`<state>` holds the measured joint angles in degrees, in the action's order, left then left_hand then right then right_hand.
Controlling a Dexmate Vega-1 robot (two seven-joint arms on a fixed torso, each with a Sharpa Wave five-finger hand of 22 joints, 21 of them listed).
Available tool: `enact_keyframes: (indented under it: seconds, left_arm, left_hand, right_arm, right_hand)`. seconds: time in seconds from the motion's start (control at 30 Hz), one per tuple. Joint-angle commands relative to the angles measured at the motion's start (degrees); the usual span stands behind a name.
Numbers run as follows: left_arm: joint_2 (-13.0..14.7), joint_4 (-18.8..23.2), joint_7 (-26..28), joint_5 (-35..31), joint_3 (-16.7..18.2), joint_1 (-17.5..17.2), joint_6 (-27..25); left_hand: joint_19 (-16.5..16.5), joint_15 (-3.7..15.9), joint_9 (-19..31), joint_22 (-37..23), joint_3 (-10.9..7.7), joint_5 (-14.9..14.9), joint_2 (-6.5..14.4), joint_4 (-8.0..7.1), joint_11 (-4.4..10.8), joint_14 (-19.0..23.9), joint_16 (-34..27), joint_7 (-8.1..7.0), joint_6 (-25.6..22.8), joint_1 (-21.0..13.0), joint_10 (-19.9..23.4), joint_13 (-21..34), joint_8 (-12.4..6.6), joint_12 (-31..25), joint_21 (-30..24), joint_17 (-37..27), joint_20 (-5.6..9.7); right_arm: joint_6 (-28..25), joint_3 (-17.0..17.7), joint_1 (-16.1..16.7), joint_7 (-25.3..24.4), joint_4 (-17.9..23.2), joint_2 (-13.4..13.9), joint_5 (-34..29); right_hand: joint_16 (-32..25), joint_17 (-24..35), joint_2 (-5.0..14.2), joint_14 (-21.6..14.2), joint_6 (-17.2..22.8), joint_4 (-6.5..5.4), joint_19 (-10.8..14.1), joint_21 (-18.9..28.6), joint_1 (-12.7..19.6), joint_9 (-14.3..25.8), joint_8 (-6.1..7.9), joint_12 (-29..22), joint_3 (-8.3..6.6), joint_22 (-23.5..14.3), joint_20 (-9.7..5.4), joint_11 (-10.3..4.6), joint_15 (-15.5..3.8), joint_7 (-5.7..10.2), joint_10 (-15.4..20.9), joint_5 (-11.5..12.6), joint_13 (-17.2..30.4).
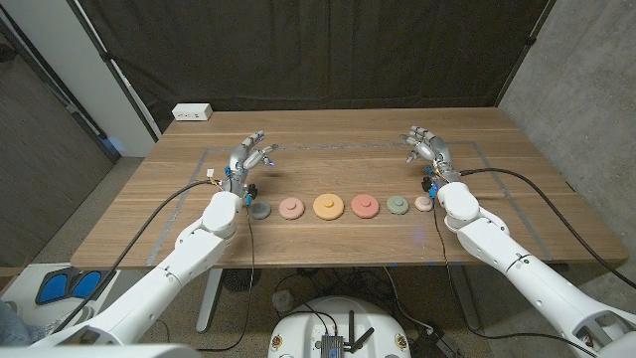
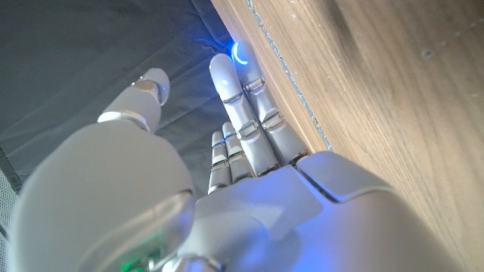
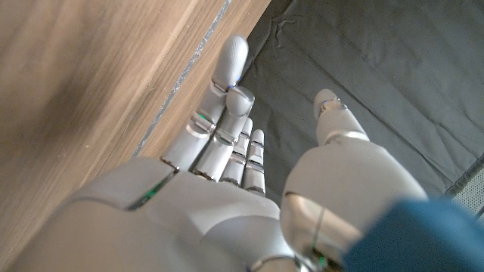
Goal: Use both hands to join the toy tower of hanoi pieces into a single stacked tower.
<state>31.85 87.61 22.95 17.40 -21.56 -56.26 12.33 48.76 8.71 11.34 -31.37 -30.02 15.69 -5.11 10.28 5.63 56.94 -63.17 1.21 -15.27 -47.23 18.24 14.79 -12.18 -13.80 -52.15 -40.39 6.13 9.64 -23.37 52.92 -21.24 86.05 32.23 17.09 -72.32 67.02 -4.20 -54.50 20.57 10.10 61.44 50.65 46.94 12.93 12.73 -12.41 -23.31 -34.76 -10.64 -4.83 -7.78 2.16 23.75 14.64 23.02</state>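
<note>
Left hand [image 1: 248,157] is sitting with fingers spread, holding nothing, just behind the grey disc [image 1: 258,210]. Pieces are lying in a row: pink disc [image 1: 291,208], orange disc [image 1: 328,206], red disc [image 1: 363,206], green disc [image 1: 397,205], small pink disc [image 1: 423,204]. Right hand [image 1: 425,147] is hanging spread and holding nothing too. I'd be grabbing end pieces first, stacking inward onto orange. No containers here.

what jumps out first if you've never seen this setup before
A row of small round toy pieces lies across the wooden table: grey disc, pink disc, larger orange disc, red disc, green disc and small pale pink disc. The left hand and right hand flank the row's ends, fingers apart, holding nothing.
</note>
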Motion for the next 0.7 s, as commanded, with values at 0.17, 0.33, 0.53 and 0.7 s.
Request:
enact_keyframes:
  seconds: [0.17,0.33,0.53,0.7]
  left_arm:
    - [0.5,5.68,2.9,-2.38,0.38,-3.07,-1.23]
    - [0.55,7.58,2.63,-2.12,0.51,-4.61,-0.86]
    - [1.6,9.71,3.47,-3.28,1.12,-7.17,-1.12]
    - [3.18,12.59,4.01,-4.31,2.29,-9.21,-1.75]
  left_hand:
    - [0.65,3.81,0.33,-0.22,0.67,0.32,-0.11,-0.19,0.05,0.67,-0.77,0.07,-0.68,-0.94,0.9,0.38,-0.15,-0.7,-0.93,0.24,5.81]
    - [0.71,3.81,0.36,-0.26,1.23,0.35,-0.09,-0.32,0.24,0.93,-1.19,-0.07,-0.95,-1.18,1.26,0.58,-0.17,-0.85,-1.32,0.43,5.92]
    - [0.8,3.81,0.38,-0.28,1.82,0.36,-0.21,-0.4,0.18,1.25,-1.68,-0.11,-1.02,-1.33,1.24,0.77,-0.11,-0.83,-1.68,0.53,5.96]
    - [0.57,3.8,0.39,-0.28,2.23,0.37,-0.25,-0.49,0.15,1.3,-1.87,0.01,-1.01,-1.38,1.25,0.89,-0.04,-0.82,-1.83,0.74,5.94]
  right_arm:
    - [-1.3,1.37,3.45,-1.5,5.23,2.66,-1.65]
    - [-1.0,1.74,4.32,-1.2,6.66,3.57,-2.17]
    - [0.23,2.01,5.78,-1.96,7.67,3.49,-3.09]
    - [-0.93,2.3,7.36,-2.26,10.22,3.87,-3.09]
  right_hand:
    - [-0.45,-0.25,0.14,-0.25,0.52,-0.43,-0.26,0.39,0.83,0.29,0.33,-0.56,0.1,0.14,-1.62,-0.17,-4.77,0.13,0.82,0.01,0.3]
    - [-0.54,-0.36,0.21,-0.39,0.75,-0.53,-0.22,0.58,1.1,0.36,0.46,-0.63,0.23,0.22,-1.61,-0.56,-4.77,0.21,0.97,-0.05,0.51]
    - [-0.55,-0.66,0.25,-0.51,1.1,-0.67,-0.39,0.65,1.35,0.43,0.62,-0.76,0.52,0.58,-1.6,-0.71,-4.77,0.29,1.33,-0.16,0.83]
    - [-0.8,-0.51,0.33,-0.75,1.31,-0.72,-0.44,0.76,1.6,0.51,0.73,-0.77,0.62,0.74,-1.6,-0.7,-4.78,0.41,1.38,-0.18,1.05]
